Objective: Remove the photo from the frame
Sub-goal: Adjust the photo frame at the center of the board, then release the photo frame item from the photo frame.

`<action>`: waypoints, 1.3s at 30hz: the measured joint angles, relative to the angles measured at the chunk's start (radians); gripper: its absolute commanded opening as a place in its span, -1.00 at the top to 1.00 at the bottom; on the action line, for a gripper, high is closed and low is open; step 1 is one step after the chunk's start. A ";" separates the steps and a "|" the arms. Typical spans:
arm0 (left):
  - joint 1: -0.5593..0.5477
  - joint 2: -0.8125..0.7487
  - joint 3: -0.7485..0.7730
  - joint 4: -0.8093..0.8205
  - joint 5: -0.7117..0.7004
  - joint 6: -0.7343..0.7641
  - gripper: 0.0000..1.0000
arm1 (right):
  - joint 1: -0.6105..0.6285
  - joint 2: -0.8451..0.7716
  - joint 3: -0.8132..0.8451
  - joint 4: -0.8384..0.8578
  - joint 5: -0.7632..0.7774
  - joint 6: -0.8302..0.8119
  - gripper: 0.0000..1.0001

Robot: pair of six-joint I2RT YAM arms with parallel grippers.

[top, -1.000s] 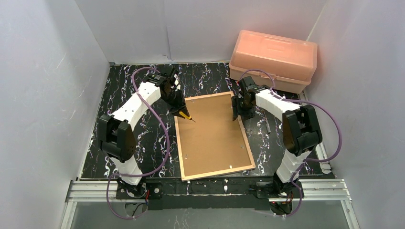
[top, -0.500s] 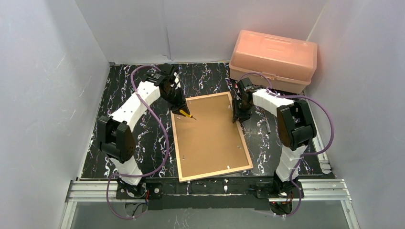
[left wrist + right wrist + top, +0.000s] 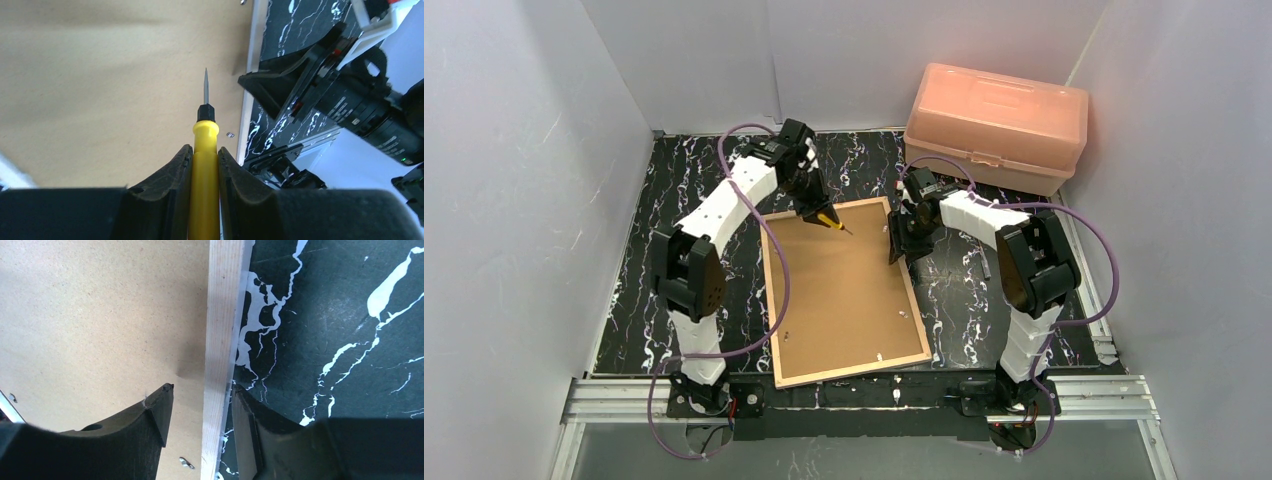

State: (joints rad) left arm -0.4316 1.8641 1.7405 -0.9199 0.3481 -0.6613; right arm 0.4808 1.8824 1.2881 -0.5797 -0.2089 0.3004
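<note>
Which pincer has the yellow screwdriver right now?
The left pincer, shut on the yellow screwdriver, tip over the backing board. The right pincer holds no tool; it straddles the wooden edge of the frame, open.

White walls (image 3: 524, 150), black marbled tabletop (image 3: 676, 185).

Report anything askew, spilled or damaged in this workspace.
The frame lies face down, its brown backing up, turned clearly askew to the edges of the table. Nothing looks spilled or broken.
</note>
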 measured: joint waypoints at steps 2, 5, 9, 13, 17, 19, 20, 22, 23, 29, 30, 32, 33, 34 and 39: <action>-0.015 0.031 0.026 0.013 0.000 -0.014 1.00 | -0.002 0.000 0.000 -0.005 0.002 -0.007 -0.06; -0.045 0.090 0.084 0.032 -0.002 -0.040 1.00 | -0.003 -0.002 0.000 -0.017 0.006 -0.018 -0.03; -0.076 0.176 0.155 0.065 -0.003 -0.074 1.00 | -0.003 -0.017 -0.009 -0.021 0.007 -0.028 0.02; -0.094 0.257 0.214 0.088 0.000 -0.105 1.00 | -0.004 -0.037 -0.028 -0.018 0.003 -0.036 0.10; -0.096 0.317 0.259 0.106 0.006 -0.136 1.00 | -0.004 -0.040 -0.047 -0.012 0.003 -0.036 0.15; -0.096 0.337 0.276 0.111 0.010 -0.149 1.00 | -0.004 -0.040 -0.055 -0.007 0.000 -0.035 0.17; -0.096 0.341 0.282 0.113 0.012 -0.153 1.00 | -0.004 -0.040 -0.058 -0.006 0.000 -0.034 0.18; -0.095 0.347 0.289 0.113 0.014 -0.161 1.00 | -0.004 -0.040 -0.061 -0.003 -0.001 -0.032 0.21; -0.095 0.347 0.291 0.116 0.016 -0.163 1.00 | -0.004 -0.040 -0.061 0.000 -0.002 -0.031 0.23; -0.095 0.347 0.291 0.121 0.024 -0.171 1.00 | -0.004 -0.040 -0.061 0.006 -0.003 -0.020 0.25; -0.095 0.347 0.291 0.123 0.027 -0.171 1.00 | -0.004 -0.040 -0.061 0.006 -0.003 -0.019 0.26; -0.095 0.347 0.291 0.128 0.031 -0.175 1.00 | -0.004 -0.040 -0.061 0.006 -0.003 -0.016 0.27; -0.095 0.348 0.291 0.130 0.034 -0.177 1.00 | -0.004 -0.040 -0.061 0.006 -0.003 -0.016 0.27; -0.095 0.348 0.291 0.131 0.036 -0.178 1.00 | -0.004 -0.040 -0.061 0.006 -0.003 -0.016 0.27; -0.095 0.351 0.291 0.135 0.043 -0.181 1.00 | -0.004 -0.040 -0.061 0.006 -0.003 -0.015 0.28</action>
State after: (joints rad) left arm -0.5270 2.2147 2.0315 -0.7845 0.3912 -0.8421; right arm 0.4770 1.8423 1.2274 -0.5739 -0.2119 0.2855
